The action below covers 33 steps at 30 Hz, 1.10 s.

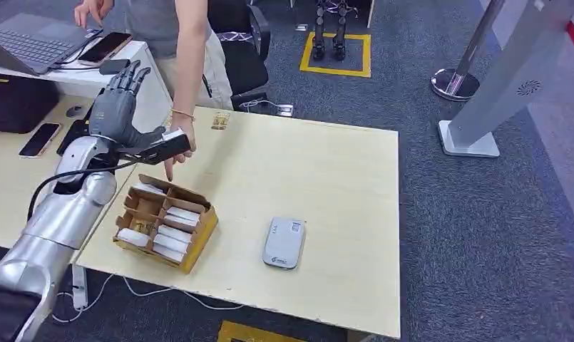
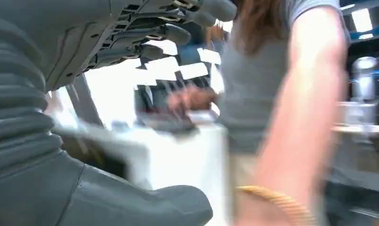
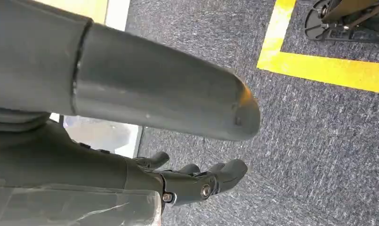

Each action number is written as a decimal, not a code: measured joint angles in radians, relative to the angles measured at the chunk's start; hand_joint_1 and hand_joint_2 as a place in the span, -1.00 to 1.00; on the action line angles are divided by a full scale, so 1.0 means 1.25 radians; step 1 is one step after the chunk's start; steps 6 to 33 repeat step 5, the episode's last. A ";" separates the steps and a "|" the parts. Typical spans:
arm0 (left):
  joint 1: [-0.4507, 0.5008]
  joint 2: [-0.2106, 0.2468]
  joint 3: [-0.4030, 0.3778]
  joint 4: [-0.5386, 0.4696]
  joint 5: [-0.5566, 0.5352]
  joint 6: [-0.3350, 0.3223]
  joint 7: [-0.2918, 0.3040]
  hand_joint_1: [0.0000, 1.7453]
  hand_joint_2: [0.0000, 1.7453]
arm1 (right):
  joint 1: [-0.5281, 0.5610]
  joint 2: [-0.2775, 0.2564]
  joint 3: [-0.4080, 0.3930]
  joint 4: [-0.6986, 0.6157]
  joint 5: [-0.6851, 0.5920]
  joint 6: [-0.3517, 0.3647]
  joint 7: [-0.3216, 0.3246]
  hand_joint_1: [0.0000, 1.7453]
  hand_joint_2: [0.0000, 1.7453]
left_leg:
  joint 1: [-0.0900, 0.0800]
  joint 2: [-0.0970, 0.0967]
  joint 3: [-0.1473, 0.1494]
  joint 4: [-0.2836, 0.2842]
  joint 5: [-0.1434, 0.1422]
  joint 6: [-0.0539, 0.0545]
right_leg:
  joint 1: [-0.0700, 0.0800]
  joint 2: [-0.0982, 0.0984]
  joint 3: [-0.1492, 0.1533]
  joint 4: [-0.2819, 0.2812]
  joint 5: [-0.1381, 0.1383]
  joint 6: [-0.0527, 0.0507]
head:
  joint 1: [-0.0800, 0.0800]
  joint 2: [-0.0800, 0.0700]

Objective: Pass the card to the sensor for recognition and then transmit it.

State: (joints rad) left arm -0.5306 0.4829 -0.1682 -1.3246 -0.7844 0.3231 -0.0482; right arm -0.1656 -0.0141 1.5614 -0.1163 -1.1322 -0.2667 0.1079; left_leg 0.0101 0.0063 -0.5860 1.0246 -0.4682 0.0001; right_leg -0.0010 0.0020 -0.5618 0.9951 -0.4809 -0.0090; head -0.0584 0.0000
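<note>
The robot's left arm is a run of rounded, polished silver shells, with a thin black cable looping along its outside near the wrist. Its left hand is matte dark grey, with a ribbed grey cover at the wrist, a thick smooth grey thumb and darker, segmented fingers. The right hand has the same thick grey thumb, dark fingers and a small silver screw.
</note>
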 joint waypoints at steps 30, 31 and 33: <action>0.091 -0.029 0.070 -0.125 0.299 -0.085 -0.091 -1.00 1.00 | 0.010 0.000 0.000 0.000 -0.011 -0.008 -0.012 -1.00 -1.00 | 0.000 0.000 0.000 0.000 0.000 0.000 | 0.000 0.000 0.000 0.000 0.000 0.000 | 0.000 0.000; 0.091 -0.029 0.070 -0.125 0.299 -0.085 -0.091 -1.00 1.00 | 0.010 0.000 0.000 0.000 -0.011 -0.008 -0.012 -1.00 -1.00 | 0.000 0.000 0.000 0.000 0.000 0.000 | 0.000 0.000 0.000 0.000 0.000 0.000 | 0.000 0.000; 0.091 -0.029 0.070 -0.125 0.299 -0.085 -0.091 -1.00 1.00 | 0.010 0.000 0.000 0.000 -0.011 -0.008 -0.012 -1.00 -1.00 | 0.000 0.000 0.000 0.000 0.000 0.000 | 0.000 0.000 0.000 0.000 0.000 0.000 | 0.000 0.000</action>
